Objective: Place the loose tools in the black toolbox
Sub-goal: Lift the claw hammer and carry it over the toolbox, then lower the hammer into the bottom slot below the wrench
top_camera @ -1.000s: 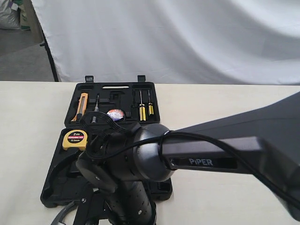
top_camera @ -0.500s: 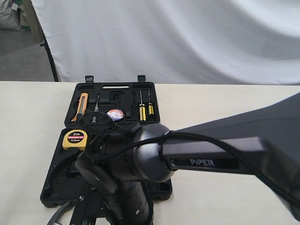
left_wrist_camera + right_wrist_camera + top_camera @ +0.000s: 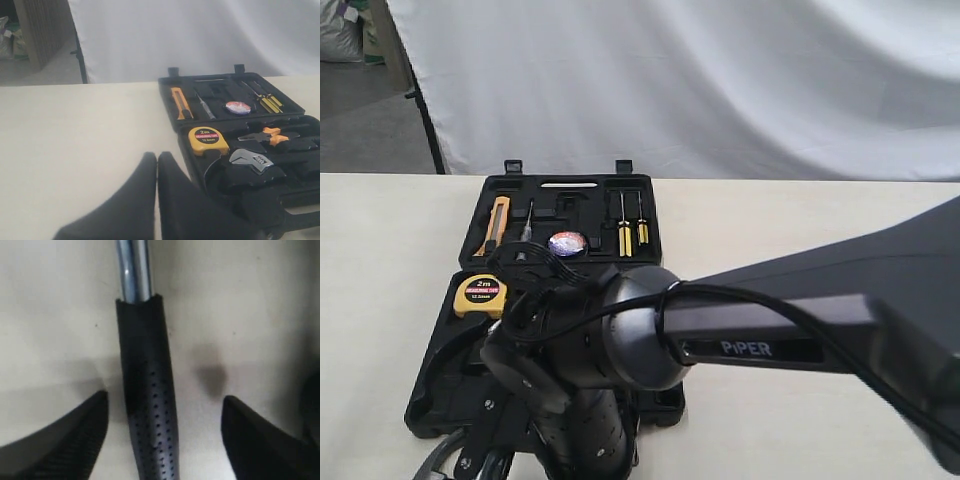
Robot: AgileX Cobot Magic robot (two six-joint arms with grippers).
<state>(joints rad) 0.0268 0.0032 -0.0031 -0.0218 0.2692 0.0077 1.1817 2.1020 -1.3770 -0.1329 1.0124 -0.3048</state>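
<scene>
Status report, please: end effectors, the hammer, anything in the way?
Left end effector shut, empty, clear of toolbox. Right end effector open astride hammer on table, not gripping. No obstruction seen at the handle.

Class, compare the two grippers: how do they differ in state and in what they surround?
The left gripper is shut on nothing; the right gripper is open wide. The right gripper straddles the hammer, not touching its handle; the left gripper sits over the table. Both have black fingers.

Hammer [image 3: 145,390] head cut off at frame edge, toolbox [image 3: 585,205] near half hidden behind arm [image 3: 840,290]
</scene>
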